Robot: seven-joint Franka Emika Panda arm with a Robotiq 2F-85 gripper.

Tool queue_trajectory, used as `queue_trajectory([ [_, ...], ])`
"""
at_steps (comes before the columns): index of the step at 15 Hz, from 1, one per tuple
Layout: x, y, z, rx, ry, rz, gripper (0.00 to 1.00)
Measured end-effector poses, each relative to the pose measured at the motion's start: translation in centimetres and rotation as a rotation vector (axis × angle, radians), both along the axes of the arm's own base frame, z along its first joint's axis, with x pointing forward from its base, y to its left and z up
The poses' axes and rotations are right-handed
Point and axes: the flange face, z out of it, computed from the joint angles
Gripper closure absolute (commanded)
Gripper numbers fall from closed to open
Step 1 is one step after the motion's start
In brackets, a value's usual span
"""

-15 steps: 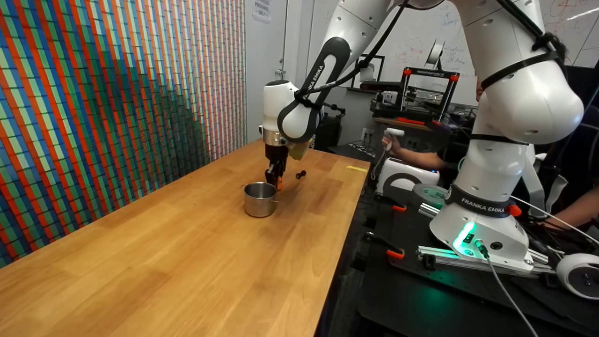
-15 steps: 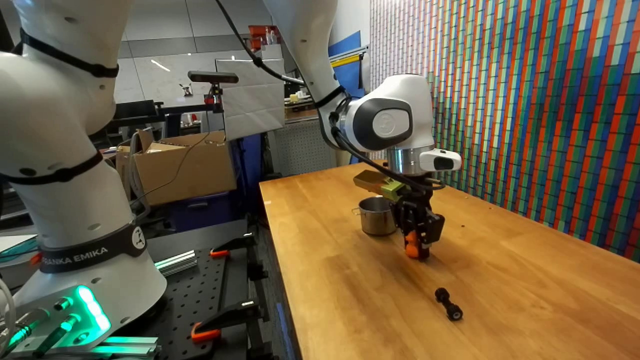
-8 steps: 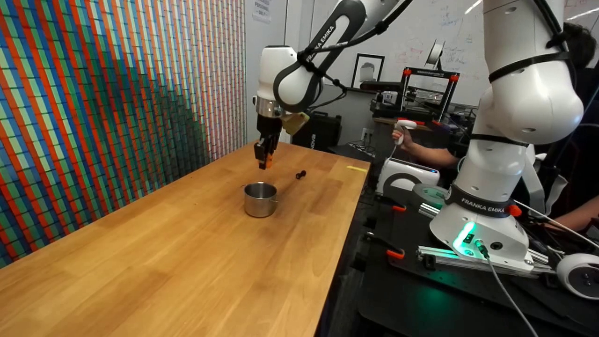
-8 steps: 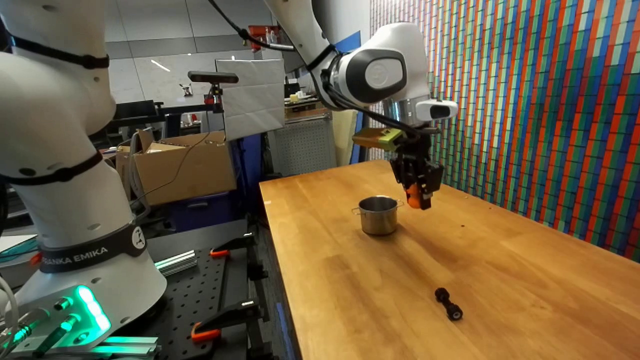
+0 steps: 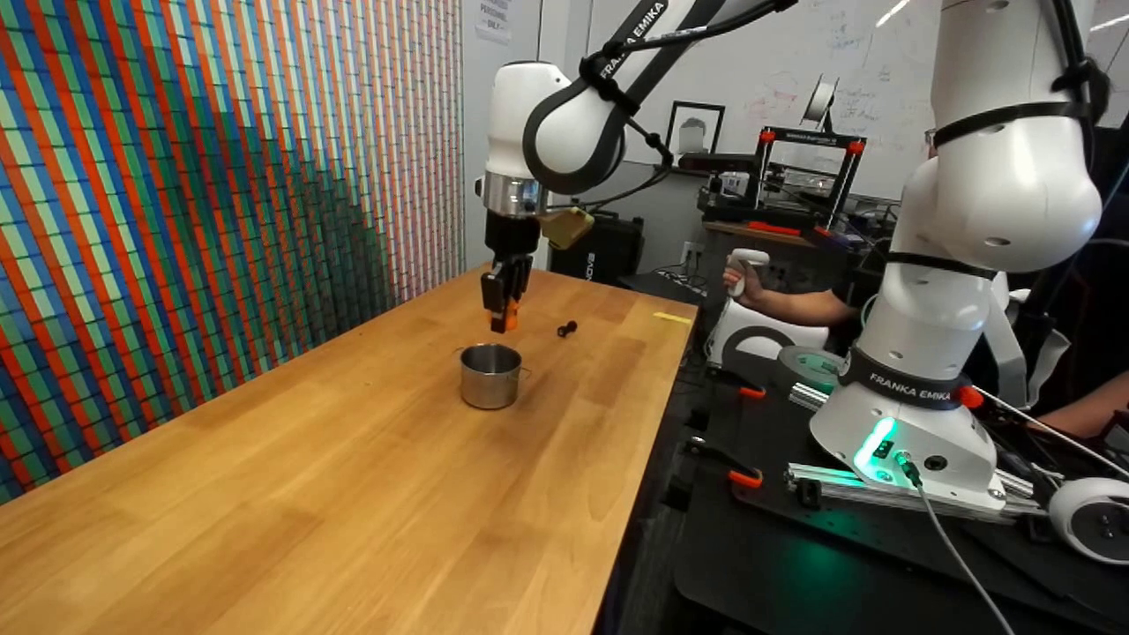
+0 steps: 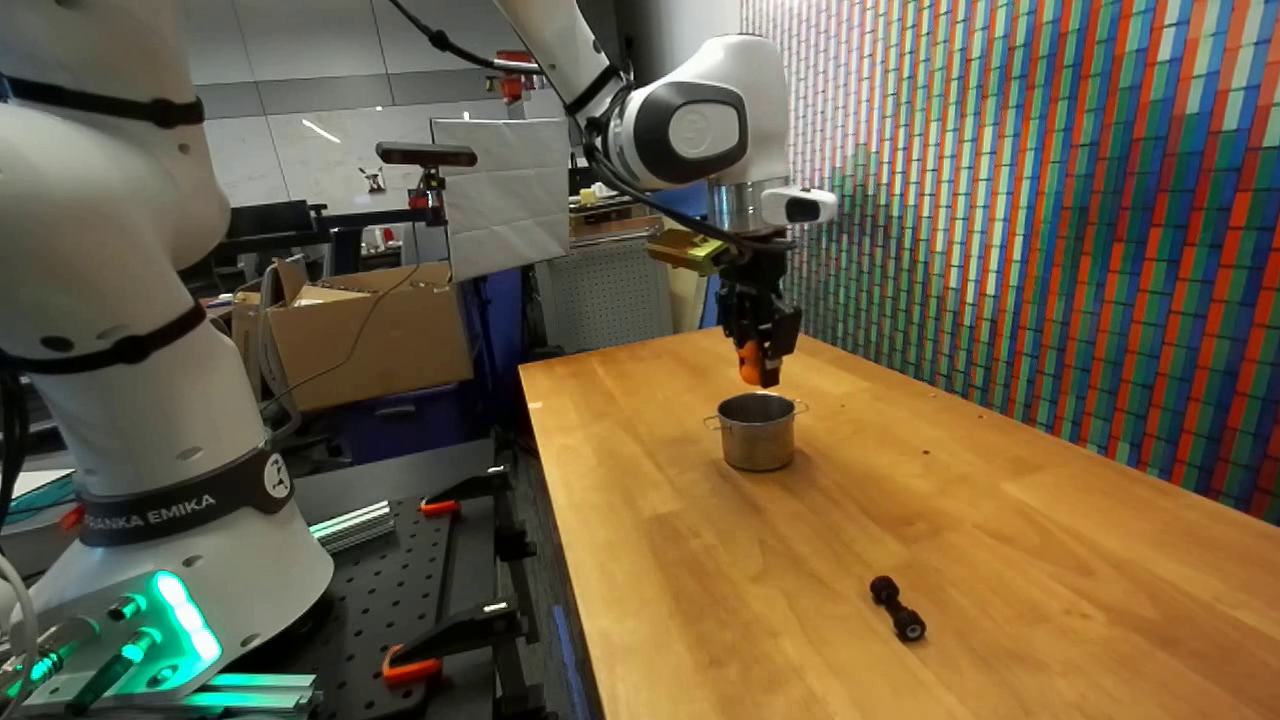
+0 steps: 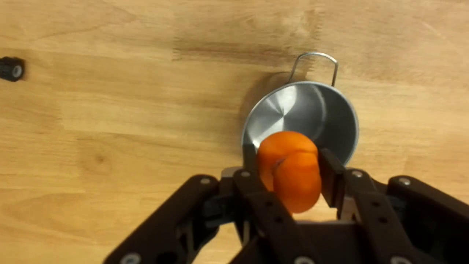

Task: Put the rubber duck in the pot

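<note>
the tool (image 7: 287, 157) is pinching the rubber duck (image 7: 293, 174) and shifting closer to the pot (image 6: 757, 443). release is seemingly nearing.

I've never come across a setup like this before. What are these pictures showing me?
You're looking at a white, jointed robot arm whose black pincer does the grasping. Two pictures are taken from outside it, the third from its wrist, looking down. On the wooden table stands a small metal pot, and apart from it lies a dark dumbbell-shaped piece. The pincer is closed on the orange rubber duck, holding it higher than the pot's rim, not yet inside. In an exterior view, a person's hand grips a white device, perhaps the arm's controller.
</note>
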Motion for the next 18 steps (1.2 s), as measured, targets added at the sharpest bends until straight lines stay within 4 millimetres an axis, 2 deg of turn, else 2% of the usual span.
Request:
queue_trajectory([
  [1, -0.5, 0.6, -0.4, 0.002, 0.01, 0.008, 0.38],
  [2, -0.8, 1.1, -0.7, 0.003, 0.018, 0.014, 0.72],
  [4, -1.3, 1.9, -1.2, 0.004, 0.025, 0.024, 0.78],
  [5, -1.4, 2.2, -1.4, 0.005, 0.022, 0.028, 0.36],
  [6, -1.3, 2.4, -1.7, 0.008, 0.016, 0.031, 0.43],
  [7, -1.3, 2.6, -2.0, 0.009, 0.014, 0.03, 0.43],
  [9, -1.1, 2.6, -2.5, 0.014, 0.002, 0.024, 0.31],
  [12, -0.5, 2.1, -2.3, 0.015, -0.006, 0.014, 0.07],
  [13, -0.3, 1.8, -2.0, 0.013, -0.006, 0.01, 0.01],
  [14, 0.0, 1.2, -1.4, 0.01, -0.001, 0.008, 0.0],
  [18, 0.5, -2.1, 2.8, -0.013, 0.031, 0.007, 0.0],
])
